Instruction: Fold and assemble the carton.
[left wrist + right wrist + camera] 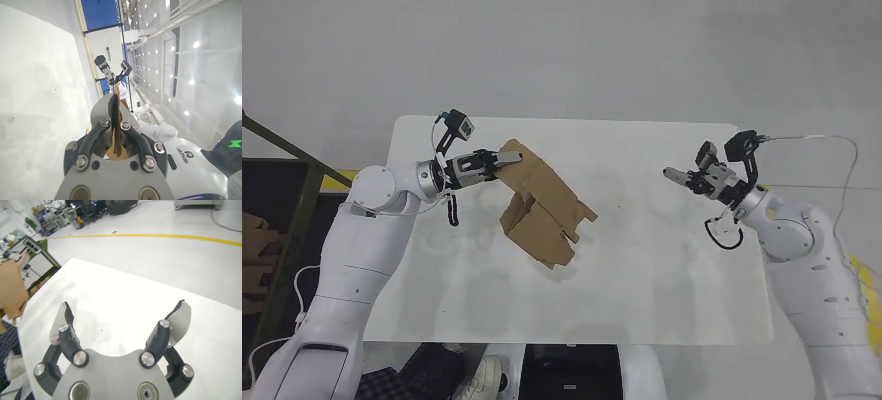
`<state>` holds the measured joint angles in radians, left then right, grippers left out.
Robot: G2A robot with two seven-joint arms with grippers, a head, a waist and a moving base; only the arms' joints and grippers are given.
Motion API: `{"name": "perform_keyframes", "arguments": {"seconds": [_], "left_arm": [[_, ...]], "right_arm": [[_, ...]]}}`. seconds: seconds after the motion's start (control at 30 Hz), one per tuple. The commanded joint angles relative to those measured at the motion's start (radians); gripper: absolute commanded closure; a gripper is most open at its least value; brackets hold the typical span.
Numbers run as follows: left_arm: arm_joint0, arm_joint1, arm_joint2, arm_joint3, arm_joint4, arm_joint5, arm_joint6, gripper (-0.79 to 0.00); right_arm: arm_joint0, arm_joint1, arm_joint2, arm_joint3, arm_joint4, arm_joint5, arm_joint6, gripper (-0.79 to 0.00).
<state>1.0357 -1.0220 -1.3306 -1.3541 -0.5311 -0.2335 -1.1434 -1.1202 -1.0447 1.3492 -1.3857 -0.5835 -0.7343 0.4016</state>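
A brown cardboard carton (540,205), partly unfolded with flaps sticking out, is held tilted above the white table (642,290) left of centre. My left gripper (504,160) is shut on the carton's upper left flap; in the left wrist view the thin cardboard edge (117,113) is pinched between the two fingers. My right gripper (674,176) hovers open over the table's right side, well away from the carton. In the right wrist view its fingers (66,313) are spread wide with nothing between them, and the carton (11,289) shows at the far edge.
The table's edges lie close to both arms. A dark green frame (292,150) and stacked cardboard (254,250) stand off the table's left side. A person's shoe (480,378) is at the table's near edge.
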Motion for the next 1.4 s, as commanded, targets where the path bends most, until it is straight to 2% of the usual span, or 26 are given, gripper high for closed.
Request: {"name": "perform_keyframes", "arguments": {"seconds": [0.0,0.13,0.27,0.47,0.77,1.03,1.17,1.27,1.37], "left_arm": [[0.000,0.000,0.000,0.000,0.000,0.000,0.000,0.000],[0.007,-0.001,0.010,0.004,0.013,0.019,0.022,0.000],[-0.020,-0.005,0.029,0.046,-0.002,0.021,-0.016,0.000],[-0.070,-0.011,0.070,0.112,0.003,-0.012,-0.094,0.000],[-0.152,-0.035,0.158,0.188,-0.027,-0.078,-0.192,0.000],[-0.212,-0.059,0.219,0.249,-0.090,-0.103,-0.243,0.000],[-0.235,-0.069,0.245,0.270,-0.075,-0.126,-0.236,0.000],[-0.252,-0.076,0.262,0.283,-0.076,-0.134,-0.243,0.000],[-0.267,-0.083,0.279,0.296,-0.085,-0.137,-0.263,0.000]], "right_arm": [[0.005,0.001,-0.017,0.003,0.087,-0.052,0.074,-0.785],[0.021,0.004,-0.063,0.005,0.236,-0.087,0.219,-0.785],[0.049,0.004,-0.118,0.024,0.437,-0.081,0.375,-0.785],[0.127,0.002,-0.196,0.111,0.728,0.007,0.628,-0.785],[0.208,-0.022,-0.302,0.206,0.895,0.127,0.782,-0.785],[0.223,-0.025,-0.306,0.216,0.893,0.112,0.782,-0.785],[0.200,-0.023,-0.305,0.177,0.892,0.149,0.750,-0.785],[0.188,-0.028,-0.332,0.144,1.015,0.180,0.853,-0.785],[0.200,-0.037,-0.378,0.125,1.077,0.227,0.912,-0.785]]}}
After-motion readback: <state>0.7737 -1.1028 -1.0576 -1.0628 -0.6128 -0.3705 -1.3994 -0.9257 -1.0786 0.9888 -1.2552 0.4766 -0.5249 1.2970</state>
